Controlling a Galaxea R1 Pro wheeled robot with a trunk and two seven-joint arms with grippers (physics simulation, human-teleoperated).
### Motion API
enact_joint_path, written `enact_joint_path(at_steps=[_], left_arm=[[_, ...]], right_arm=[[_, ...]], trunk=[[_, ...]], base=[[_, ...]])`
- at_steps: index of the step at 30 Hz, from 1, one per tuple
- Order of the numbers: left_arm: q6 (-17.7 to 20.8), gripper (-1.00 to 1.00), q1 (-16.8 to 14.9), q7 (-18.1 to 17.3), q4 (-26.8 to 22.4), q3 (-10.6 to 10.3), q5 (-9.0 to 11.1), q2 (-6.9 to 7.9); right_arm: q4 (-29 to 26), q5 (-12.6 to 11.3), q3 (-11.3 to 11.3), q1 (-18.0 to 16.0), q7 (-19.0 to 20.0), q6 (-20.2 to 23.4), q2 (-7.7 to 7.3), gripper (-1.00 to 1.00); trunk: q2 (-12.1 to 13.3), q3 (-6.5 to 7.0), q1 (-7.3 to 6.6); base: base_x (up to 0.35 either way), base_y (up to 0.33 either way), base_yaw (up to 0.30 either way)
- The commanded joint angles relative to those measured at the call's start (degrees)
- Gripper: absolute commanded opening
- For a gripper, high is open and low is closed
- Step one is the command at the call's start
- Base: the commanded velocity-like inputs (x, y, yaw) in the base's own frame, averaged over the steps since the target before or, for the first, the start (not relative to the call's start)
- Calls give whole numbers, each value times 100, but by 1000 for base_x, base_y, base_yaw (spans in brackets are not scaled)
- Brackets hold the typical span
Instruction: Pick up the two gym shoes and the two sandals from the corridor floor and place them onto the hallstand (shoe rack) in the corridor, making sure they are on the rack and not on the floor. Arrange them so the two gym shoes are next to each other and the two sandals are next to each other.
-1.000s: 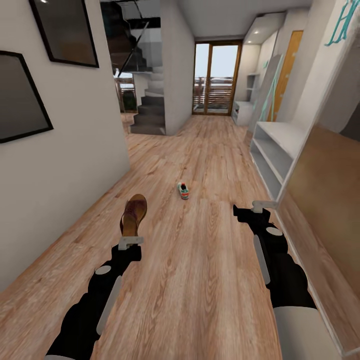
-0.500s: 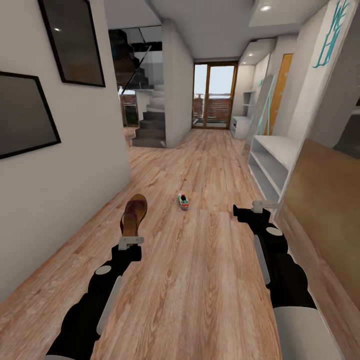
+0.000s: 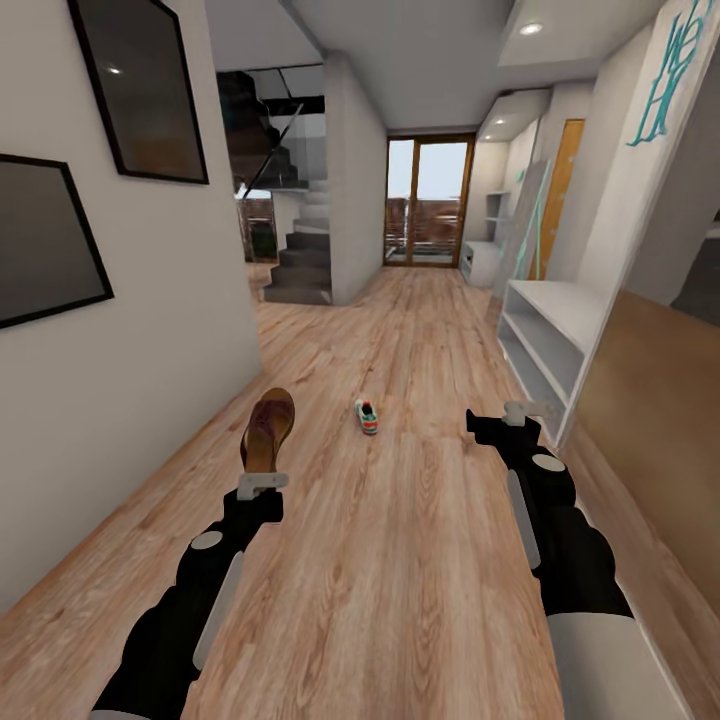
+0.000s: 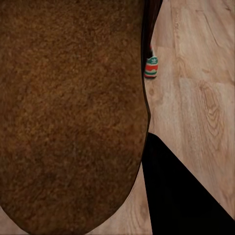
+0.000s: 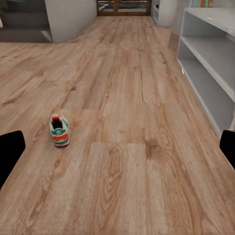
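A dark brown sandal (image 3: 268, 428) with a tan footbed juts forward from my left gripper (image 3: 262, 484), which is shut on its heel end. The sandal's footbed (image 4: 68, 112) sits close up in the left wrist view. One gym shoe (image 3: 367, 415), white with green stripes and a red heel tab, stands on the corridor floor (image 3: 400, 540) ahead, between my two arms. The same shoe (image 5: 60, 130) lies ahead in the right wrist view. My right gripper (image 3: 527, 409) is open and holds nothing, near the end of the white hallstand (image 3: 548, 335).
The hallstand's open shelves (image 5: 210, 54) run along the right wall. A white wall with dark framed pictures (image 3: 45, 240) is on the left. A staircase (image 3: 295, 255) and a glass door (image 3: 428, 200) are at the far end of the corridor.
The whole head view has shifted, so the camera has moved. Both arms and the held sandal keep their places in the picture.
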Motion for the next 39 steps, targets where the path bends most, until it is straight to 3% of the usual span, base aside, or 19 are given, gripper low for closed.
enact_joint_path(at_steps=[1,39], left_arm=[[35,-100,-3,23,-8,-8,8,1],[35,-100,-3,23,-7,-8,9,-6]], right_arm=[[-7,47,-5,-5,8,35,4,100],[-7,47,-4,-5,8,35,4,100]], trunk=[[-2,1,2],[-2,89,2]], base=[[340,0,0],[343,0,36]])
